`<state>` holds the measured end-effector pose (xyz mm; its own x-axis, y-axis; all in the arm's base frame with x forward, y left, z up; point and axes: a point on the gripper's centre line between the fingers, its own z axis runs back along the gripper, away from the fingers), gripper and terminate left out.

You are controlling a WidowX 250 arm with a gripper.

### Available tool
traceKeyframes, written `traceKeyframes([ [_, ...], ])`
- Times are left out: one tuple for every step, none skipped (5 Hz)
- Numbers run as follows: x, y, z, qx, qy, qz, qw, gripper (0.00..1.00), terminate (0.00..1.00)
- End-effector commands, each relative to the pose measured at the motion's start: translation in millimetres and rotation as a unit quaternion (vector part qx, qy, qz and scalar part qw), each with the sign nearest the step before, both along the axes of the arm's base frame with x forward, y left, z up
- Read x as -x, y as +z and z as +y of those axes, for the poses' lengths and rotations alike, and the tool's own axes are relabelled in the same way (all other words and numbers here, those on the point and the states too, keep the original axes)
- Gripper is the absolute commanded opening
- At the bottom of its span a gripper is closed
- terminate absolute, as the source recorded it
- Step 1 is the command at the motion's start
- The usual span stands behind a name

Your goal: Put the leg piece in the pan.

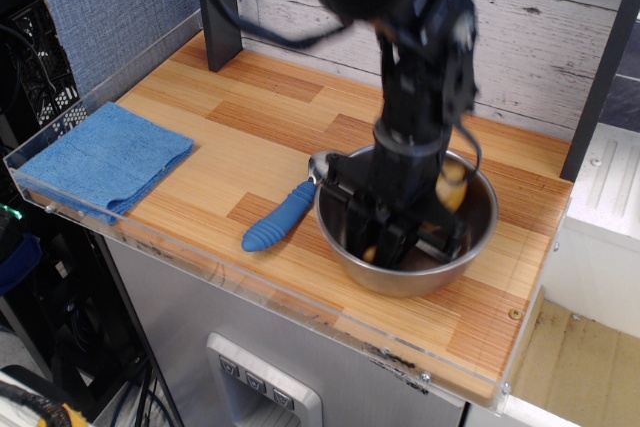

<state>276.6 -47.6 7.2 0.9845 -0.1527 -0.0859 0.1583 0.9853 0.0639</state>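
The shiny steel pan (478, 237) stands near the front right of the wooden counter. My black gripper (378, 244) reaches down inside the pan, low on its left side near the bottom. A small golden-yellow part of the leg piece (370, 252) shows between the fingers, and the gripper looks shut on it. The arm hides most of the leg piece. A yellowish patch (451, 190) shows on the pan's far inner wall; I cannot tell whether it is a reflection.
A blue-handled metal spoon (280, 217) lies against the pan's left side. A folded blue cloth (105, 159) lies at the counter's left end. A clear acrylic rim (250, 282) runs along the front edge. A dark post (218, 7) stands at the back.
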Motion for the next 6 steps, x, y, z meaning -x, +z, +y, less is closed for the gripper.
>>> traceKeyframes([
  [10.5,-19.3,-11.9,-0.003,-0.021,0.006,0.9998,0.0,0.0],
  [10.5,1.1,-12.8,-0.002,-0.035,-0.02,0.9992,1.0,0.0],
  [14.5,22.8,-11.9,-0.008,-0.038,-0.041,0.9984,1.0,0.0],
  [19.8,52.9,-9.5,-0.024,-0.03,-0.069,0.9969,1.0,0.0],
  [22.2,84.6,-1.2,-0.029,-0.015,-0.094,0.995,1.0,0.0],
  [21.6,93.9,19.1,-0.037,0.02,-0.086,0.9954,1.0,0.0],
])
